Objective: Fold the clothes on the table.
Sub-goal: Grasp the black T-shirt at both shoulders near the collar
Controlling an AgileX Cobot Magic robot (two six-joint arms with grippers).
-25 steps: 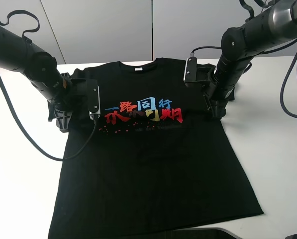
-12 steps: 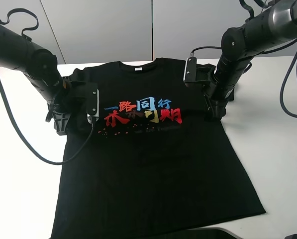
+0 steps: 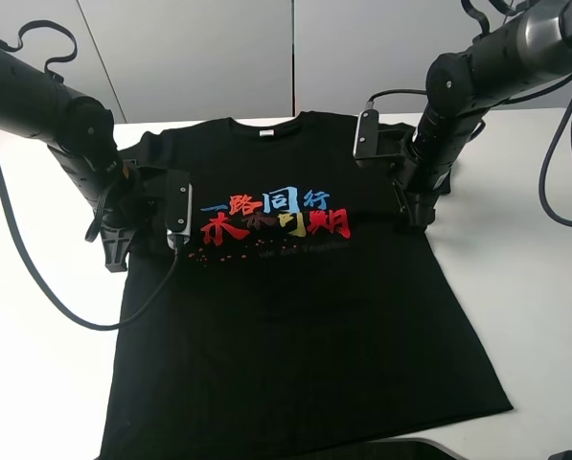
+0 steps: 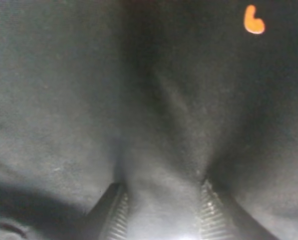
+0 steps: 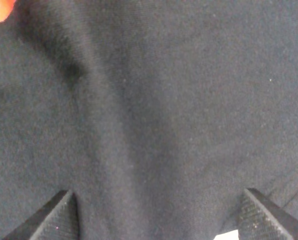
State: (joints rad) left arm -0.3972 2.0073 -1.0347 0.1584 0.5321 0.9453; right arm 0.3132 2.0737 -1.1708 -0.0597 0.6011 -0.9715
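Exterior high: shirt (image 3: 295, 316) lies flat, print up, on the table (image 3: 539, 287), collar at the far side and hem at the near edge. Both arms are down on it at chest level, one at each side seam.

Step in hand, as I judge it: taking hold for the first fold.

Left gripper (image 3: 119, 251): the wrist view shows the jaws drawn fairly close, with a ridge of cloth bunched between the fingers (image 4: 114, 210). It looks to be pinching the shirt, though the view is dim and blurred.

Right gripper (image 3: 417, 215): jaws spread wide, a raised ridge of cloth between the fingers.

Next move probably calls for the left to finish closing, then both to lift evenly so the cloth does not skew.
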